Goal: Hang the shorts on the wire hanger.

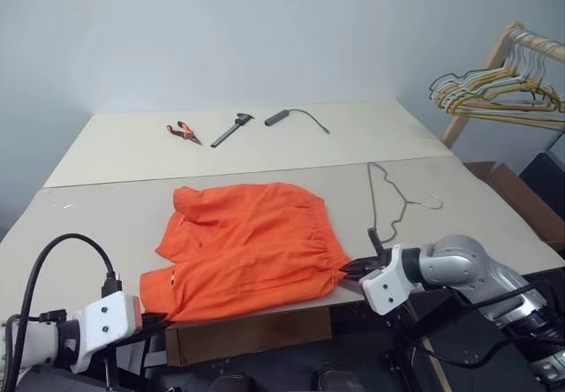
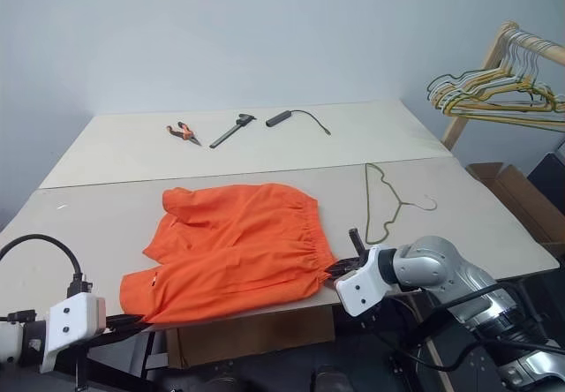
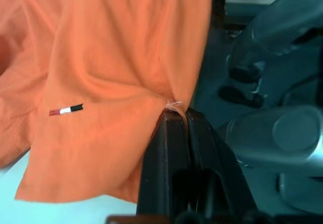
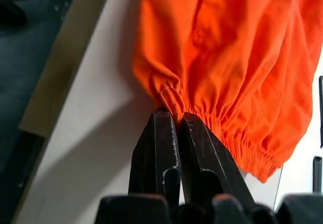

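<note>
Orange gathered shorts (image 1: 243, 251) pinched by both end effectors

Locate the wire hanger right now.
The wire hanger lies flat on the table in the head views, right of the shorts, just beyond the right gripper.

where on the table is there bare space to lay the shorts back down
Bare strip of table left of the shorts, and between them and the tools: pliers, clamp, cabled handle. Right of the shorts is crowded by the wire hanger.
</note>
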Controlling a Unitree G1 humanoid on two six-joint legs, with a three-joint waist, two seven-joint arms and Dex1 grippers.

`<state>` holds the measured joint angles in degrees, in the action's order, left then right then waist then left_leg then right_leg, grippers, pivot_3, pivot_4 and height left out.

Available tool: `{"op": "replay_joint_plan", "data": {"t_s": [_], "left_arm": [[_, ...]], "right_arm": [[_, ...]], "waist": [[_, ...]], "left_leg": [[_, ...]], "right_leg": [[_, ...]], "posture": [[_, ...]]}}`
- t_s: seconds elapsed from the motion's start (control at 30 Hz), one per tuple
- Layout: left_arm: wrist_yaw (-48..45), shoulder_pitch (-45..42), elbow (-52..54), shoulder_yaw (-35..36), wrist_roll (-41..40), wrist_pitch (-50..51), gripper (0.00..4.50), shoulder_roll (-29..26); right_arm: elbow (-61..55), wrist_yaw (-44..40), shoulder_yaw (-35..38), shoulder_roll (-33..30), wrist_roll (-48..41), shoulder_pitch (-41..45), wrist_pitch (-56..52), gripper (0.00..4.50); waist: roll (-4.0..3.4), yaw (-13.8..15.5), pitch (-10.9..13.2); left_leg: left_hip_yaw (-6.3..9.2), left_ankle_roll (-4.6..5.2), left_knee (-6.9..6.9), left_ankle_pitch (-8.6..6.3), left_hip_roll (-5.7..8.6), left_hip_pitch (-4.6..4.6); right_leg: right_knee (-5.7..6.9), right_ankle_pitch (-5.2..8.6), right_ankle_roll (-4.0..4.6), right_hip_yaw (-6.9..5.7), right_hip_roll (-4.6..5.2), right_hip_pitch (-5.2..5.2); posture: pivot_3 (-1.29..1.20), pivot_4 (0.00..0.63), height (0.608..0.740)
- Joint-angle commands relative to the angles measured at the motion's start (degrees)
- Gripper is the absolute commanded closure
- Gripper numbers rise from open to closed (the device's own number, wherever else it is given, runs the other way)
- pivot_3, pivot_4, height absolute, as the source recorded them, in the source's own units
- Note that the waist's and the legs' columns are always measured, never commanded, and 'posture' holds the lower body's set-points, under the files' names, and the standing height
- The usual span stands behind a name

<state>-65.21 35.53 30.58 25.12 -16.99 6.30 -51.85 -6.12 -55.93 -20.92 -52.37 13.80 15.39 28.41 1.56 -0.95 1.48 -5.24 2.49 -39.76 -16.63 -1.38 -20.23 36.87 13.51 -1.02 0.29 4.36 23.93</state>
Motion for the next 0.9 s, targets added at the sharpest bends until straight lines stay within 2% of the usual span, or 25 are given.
{"op": "replay_joint_plan", "data": {"t_s": [0.03,0.17,0.27,0.33,0.37,0.4,0.43,0.47,0.5,0.57,0.6,0.77,0.83,0.9], "left_arm": [[5.3,-6.8,-0.5,-3.1,1.9,1.6,4.45,1.2],[14.6,-27.0,-8.1,-9.4,1.6,11.6,4.45,5.0],[22.0,-40.7,-13.7,-12.5,4.5,17.3,4.45,7.8],[39.5,-62.2,-25.1,-11.7,9.7,17.0,4.45,14.1],[46.4,-70.5,-29.0,-10.3,11.3,13.6,4.45,16.4],[50.4,-76.0,-31.1,-8.8,11.6,11.3,4.45,18.3],[52.2,-79.3,-31.3,-6.9,10.3,9.6,4.45,19.7],[54.4,-82.6,-31.5,-4.8,8.9,6.9,4.45,21.1],[55.0,-85.0,-31.0,-3.0,7.2,4.8,4.45,21.4],[54.2,-86.8,-29.9,-1.1,5.4,2.2,4.45,20.6],[51.7,-85.7,-28.5,-0.6,4.1,2.3,4.45,19.1],[41.6,-74.4,-18.4,1.8,-5.7,6.9,4.45,15.0],[38.2,-66.7,-14.5,4.0,-10.2,10.1,4.45,14.3],[31.8,-55.8,-11.2,5.6,-13.2,11.8,4.45,12.8]], "right_arm": [[-0.3,-0.9,1.6,1.8,-3.1,3.2,-2.5,4.5],[3.3,-1.9,3.1,11.4,-9.8,13.2,-20.2,4.5],[10.6,2.2,3.9,17.3,-7.9,22.6,-28.1,4.5],[24.1,17.5,7.5,24.7,-4.6,36.6,-30.4,4.5],[29.8,25.5,8.6,26.7,-2.1,42.2,-28.7,4.5],[34.2,32.0,9.2,27.7,0.2,46.1,-26.2,4.5],[36.9,36.9,10.1,28.3,1.2,48.4,-23.5,4.5],[38.8,41.8,11.6,28.9,1.4,50.6,-21.0,4.5],[39.9,48.3,12.9,29.0,2.5,52.4,-18.0,4.5],[40.3,54.2,14.8,28.8,3.2,54.2,-13.8,4.5],[39.3,54.2,15.0,28.2,3.3,53.7,-12.3,4.5],[32.3,45.8,13.3,26.6,1.0,46.5,-8.5,4.5],[29.5,42.1,11.0,25.8,1.9,41.1,-6.7,4.5],[26.5,35.7,7.4,24.0,2.7,34.5,-5.1,4.5]], "waist": [[0.0,0.2,0.0],[0.02,0.1,0.0],[0.05,-0.2,0.0],[0.05,0.0,0.0],[0.41,0.1,0.3],[0.57,0.0,0.3],[0.61,-0.2,0.3],[0.63,-0.6,0.1],[0.58,-0.9,-0.1],[0.31,-1.7,-0.6],[0.18,-2.2,-0.7],[0.13,-5.0,-0.7],[0.07,-5.5,-0.6],[0.04,-6.1,-0.6]], "left_leg": [[0.0,0.0,0.0,0.0,0.0,0.0],[0.01,0.0,-0.05,0.02,-0.01,0.07],[0.01,0.0,-0.04,0.01,-0.12,0.16],[0.02,-0.02,-0.03,0.0,-0.05,0.04],[0.04,-0.07,-0.09,0.04,0.11,-0.02],[0.18,-0.19,-0.13,0.28,0.34,-0.29],[0.35,-0.48,-0.03,0.56,0.35,-0.98],[0.4,-1.01,0.06,0.86,0.36,-1.25],[0.4,-1.07,0.23,0.89,0.41,-1.73],[0.38,-1.03,0.86,0.83,0.55,-1.64],[0.37,-1.02,1.01,0.69,0.55,-1.59],[0.36,-0.93,1.08,0.53,0.53,-1.83],[0.32,-0.92,0.92,0.53,0.46,-1.89],[0.29,-0.89,0.76,0.56,0.34,-1.67]], "right_leg": [[0.0,-0.01,0.0,0.0,0.0,-0.01],[0.12,-0.5,0.0,0.09,-0.14,-0.36],[-0.03,-0.66,0.1,0.08,-0.29,-0.52],[-0.06,-0.77,0.1,0.09,-0.27,-0.43],[0.13,-0.82,0.07,0.12,-0.18,-0.32],[0.27,-0.94,0.11,0.05,-0.06,0.02],[0.1,-1.35,0.27,-0.11,-0.11,0.65],[0.14,-1.47,0.29,-0.18,-0.11,0.92],[0.16,-1.47,0.3,-0.17,0.06,1.45],[0.1,-1.47,0.3,-0.21,0.17,1.62],[0.11,-1.47,0.31,-0.34,0.18,1.67],[-0.43,-1.37,0.16,-1.05,0.16,1.67],[-1.17,-1.15,-0.1,-1.01,0.16,1.24],[-0.95,-1.15,-0.09,-0.86,0.15,1.0]], "posture": [[-0.01,0.0,0.74],[-0.02,0.0,0.74],[-0.02,0.0,0.74],[-0.02,0.0,0.74],[-0.03,0.0,0.74],[-0.03,0.0,0.74],[-0.04,0.0,0.74],[-0.04,0.0,0.74],[-0.04,0.0,0.74],[-0.04,0.0,0.74],[-0.04,0.0,0.74],[-0.03,0.0,0.74],[-0.03,0.0,0.74],[-0.02,0.0,0.74]]}}
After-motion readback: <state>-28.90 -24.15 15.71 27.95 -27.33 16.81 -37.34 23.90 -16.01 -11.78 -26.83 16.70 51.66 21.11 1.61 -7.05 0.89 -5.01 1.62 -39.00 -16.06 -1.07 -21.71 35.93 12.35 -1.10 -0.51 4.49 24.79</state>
